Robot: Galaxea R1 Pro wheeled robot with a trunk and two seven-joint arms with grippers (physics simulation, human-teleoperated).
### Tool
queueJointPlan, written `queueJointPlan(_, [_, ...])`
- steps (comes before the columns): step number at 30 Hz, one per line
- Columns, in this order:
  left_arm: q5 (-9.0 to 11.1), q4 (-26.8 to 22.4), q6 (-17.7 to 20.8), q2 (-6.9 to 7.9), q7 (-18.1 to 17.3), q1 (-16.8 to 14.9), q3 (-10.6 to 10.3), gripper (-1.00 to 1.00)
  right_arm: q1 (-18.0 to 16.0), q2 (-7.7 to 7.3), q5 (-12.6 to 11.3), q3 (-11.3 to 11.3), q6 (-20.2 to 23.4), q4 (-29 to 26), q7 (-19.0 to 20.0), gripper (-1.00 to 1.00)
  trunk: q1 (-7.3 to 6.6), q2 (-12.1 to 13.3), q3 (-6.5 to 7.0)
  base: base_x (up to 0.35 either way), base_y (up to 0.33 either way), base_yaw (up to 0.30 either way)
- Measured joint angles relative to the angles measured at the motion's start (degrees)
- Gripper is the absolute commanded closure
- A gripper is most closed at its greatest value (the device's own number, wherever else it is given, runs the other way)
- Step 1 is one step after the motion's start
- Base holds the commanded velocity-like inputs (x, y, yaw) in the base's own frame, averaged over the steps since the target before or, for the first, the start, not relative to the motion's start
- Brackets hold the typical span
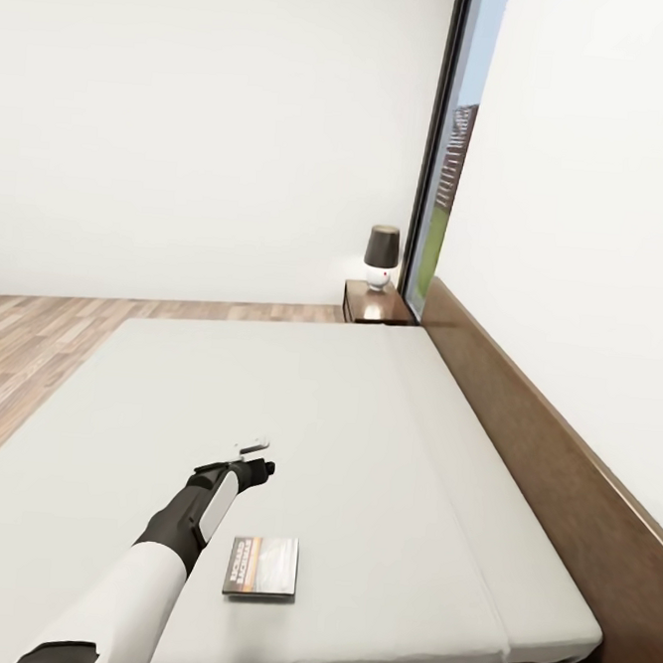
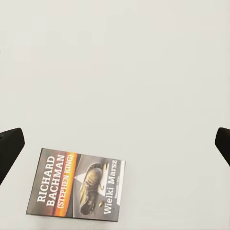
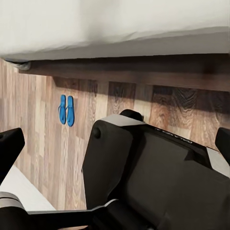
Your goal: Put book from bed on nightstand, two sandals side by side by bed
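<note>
The book [image 1: 261, 567] lies flat on the bed's off-white mattress [image 1: 363, 444], close to its near edge. My left gripper [image 1: 257, 462] hangs over the mattress just beyond the book, apart from it. In the left wrist view the book [image 2: 76, 184] shows its "RICHARD BACHMAN" cover, and the left gripper [image 2: 115, 143] is open with only bare mattress between the fingertips [image 2: 9, 148]. The right gripper [image 3: 115, 148] is open and empty, pointing down past my base. The two blue sandals [image 3: 66, 109] lie side by side on the floor near the bed frame [image 3: 143, 72]. A nightstand [image 1: 373, 305] stands at the bed's far corner.
A dark-shaded lamp [image 1: 381, 256] stands on the nightstand, beside a tall window [image 1: 450, 161]. The dark wooden headboard [image 1: 542, 438] runs along the bed's right side against the wall. Wood-plank floor [image 1: 31, 348] stretches to the left of the bed. My dark base [image 3: 158, 177] sits below the right gripper.
</note>
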Motion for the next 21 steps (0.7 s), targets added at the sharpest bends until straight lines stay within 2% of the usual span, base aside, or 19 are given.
queueJointPlan(21, [-0.07,-0.02,0.0,0.08,0.0,0.05,0.0,-1.0,0.0,0.0,-0.02,0.0,0.0,0.0,-0.07,-1.0,0.0,0.0,-1.91,0.0,0.0,0.0])
